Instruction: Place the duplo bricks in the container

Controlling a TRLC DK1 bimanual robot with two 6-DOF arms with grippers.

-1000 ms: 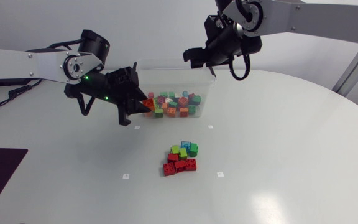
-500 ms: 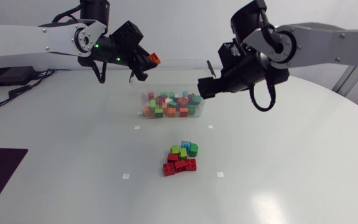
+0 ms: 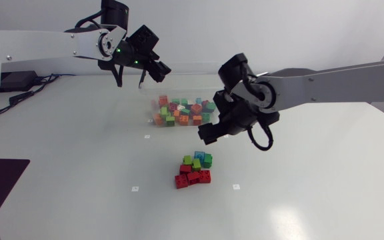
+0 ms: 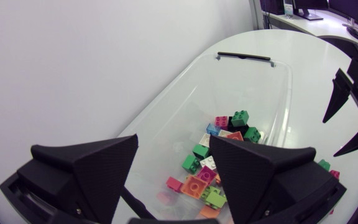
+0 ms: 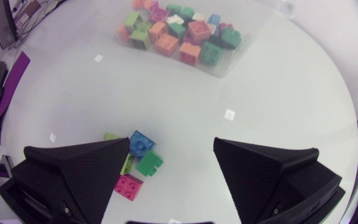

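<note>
On the white round bench (image 3: pixel 312 187) the clear plastic container (image 4: pixel 229 81) stands toward the far side, already holding a spread of mixed duplo bricks (image 3: pixel 182 112) in orange, green, pink, red and white. I judge I am between picks, since neither arm carries anything. My left hand (image 3: pixel 153 68) hangs above one end of the container, released, its wedge fingers spread with only the tub's floor and bricks below them. My right hand (image 5: pixel 171 149) is likewise released and empty, hovering over bare bench between the container and the small heap of loose bricks (image 3: pixel 194 169), nearer the heap. That heap lies well apart from the container, toward the near side, and is what is left of the job. The next move, as I read it, falls to the right arm: get over the heap, set the fingers across one brick at its edge, and come down without scattering the rest. The heap is tight, with bricks touching: red ones in front, lime and green farther back, a light blue brick (image 5: pixel 140 143) behind, and a reddish brick (image 5: pixel 128 186) just beside one finger of the right hand
</note>
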